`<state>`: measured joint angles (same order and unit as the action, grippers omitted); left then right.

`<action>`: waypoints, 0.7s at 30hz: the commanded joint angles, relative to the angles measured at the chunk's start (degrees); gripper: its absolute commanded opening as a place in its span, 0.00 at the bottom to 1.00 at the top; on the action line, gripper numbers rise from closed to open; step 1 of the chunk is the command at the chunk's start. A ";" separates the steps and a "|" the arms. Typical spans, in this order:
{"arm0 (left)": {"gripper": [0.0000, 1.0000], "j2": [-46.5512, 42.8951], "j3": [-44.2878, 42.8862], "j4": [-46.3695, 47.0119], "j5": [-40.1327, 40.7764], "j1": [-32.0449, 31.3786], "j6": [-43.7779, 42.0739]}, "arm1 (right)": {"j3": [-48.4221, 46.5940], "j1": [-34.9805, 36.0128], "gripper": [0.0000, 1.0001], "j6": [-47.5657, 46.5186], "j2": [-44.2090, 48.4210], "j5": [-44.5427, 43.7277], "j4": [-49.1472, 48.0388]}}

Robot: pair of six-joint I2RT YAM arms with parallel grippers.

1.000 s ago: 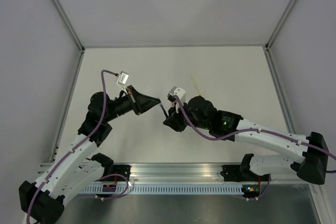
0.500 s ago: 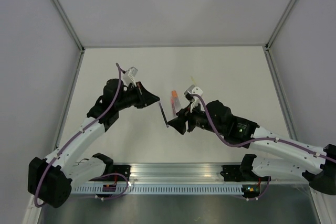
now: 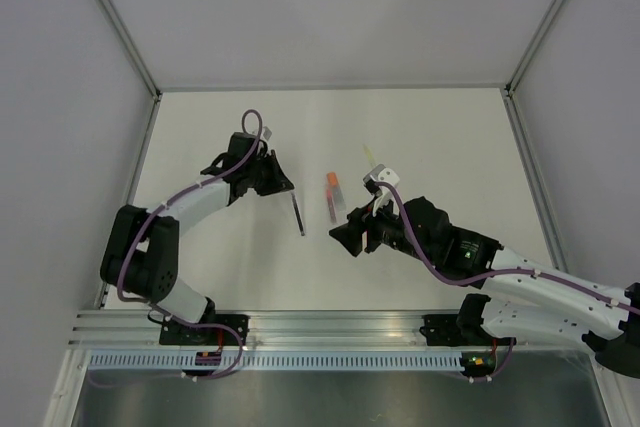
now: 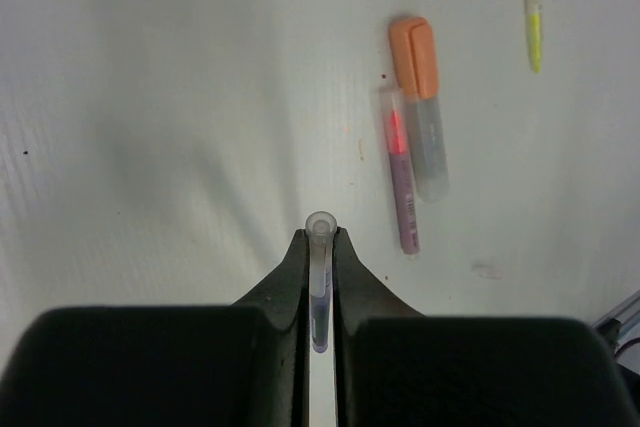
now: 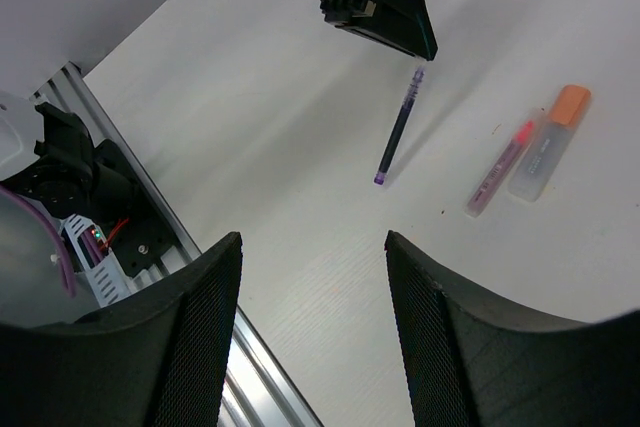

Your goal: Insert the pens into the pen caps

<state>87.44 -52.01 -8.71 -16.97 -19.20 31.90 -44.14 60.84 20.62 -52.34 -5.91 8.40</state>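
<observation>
My left gripper (image 3: 288, 190) is shut on the upper end of the black pen (image 3: 298, 215). The pen slants down to the table, and its purple tip shows in the right wrist view (image 5: 397, 139). In the left wrist view the jaws (image 4: 320, 239) pinch its clear end (image 4: 319, 277). The bright orange pen cap (image 4: 413, 55) lies on the table on a clear tube. A pinkish-purple pen (image 4: 403, 187) with a red tip lies against it. The pale yellow pen (image 3: 370, 155) lies farther back. My right gripper (image 3: 346, 238) is open and empty (image 5: 312, 247), just right of the black pen's tip.
The white table (image 3: 450, 137) is walled by grey panels at the back and sides. A metal rail (image 3: 330, 332) runs along the near edge, also visible in the right wrist view (image 5: 160, 237).
The left arm has come down toward the table, carrying the black pen away from the right gripper. The right gripper has drawn right, uncovering the orange cap and the pinkish-purple pen.
</observation>
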 commanded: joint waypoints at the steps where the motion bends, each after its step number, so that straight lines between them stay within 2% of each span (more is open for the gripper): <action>1: 0.02 4.04 -3.18 -0.26 3.79 0.04 -3.25 | 0.46 -0.19 0.65 0.21 0.66 -1.65 -0.23; 7: 0.03 10.29 -5.38 0.71 3.17 0.04 -3.33 | 0.28 -0.20 0.65 -0.14 0.31 -2.79 0.56; 10: 0.16 10.91 -6.44 -0.16 3.26 -0.05 -3.95 | 0.11 -0.20 0.65 -0.41 0.13 -4.45 1.35; 11: 0.28 10.65 -6.44 -0.34 3.17 -0.05 -4.30 | 0.11 -0.19 0.65 -0.67 0.04 -4.98 1.70; 13: 0.41 8.90 -6.09 -0.52 3.00 -0.05 -4.65 | -0.24 -0.19 0.66 -1.11 -0.40 -7.69 2.75; 16: 0.50 6.09 -5.30 -1.05 3.00 -0.05 -5.09 | -1.12 -0.19 0.65 -2.08 -1.89 -10.69 4.59; 17: 0.56 3.81 -4.86 -1.39 2.91 0.04 -5.09 | -1.38 -0.46 0.65 -2.08 -2.41 -13.05 5.30; 21: 0.66 -3.49 -2.93 -2.28 0.89 -0.05 -3.96 | -3.75 -2.74 0.63 0.28 -8.56 -15.97 10.39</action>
<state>91.61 -55.72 -11.09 -15.09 -19.20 28.77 -44.93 59.79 19.79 -57.45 -16.82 14.35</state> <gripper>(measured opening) 0.624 0.637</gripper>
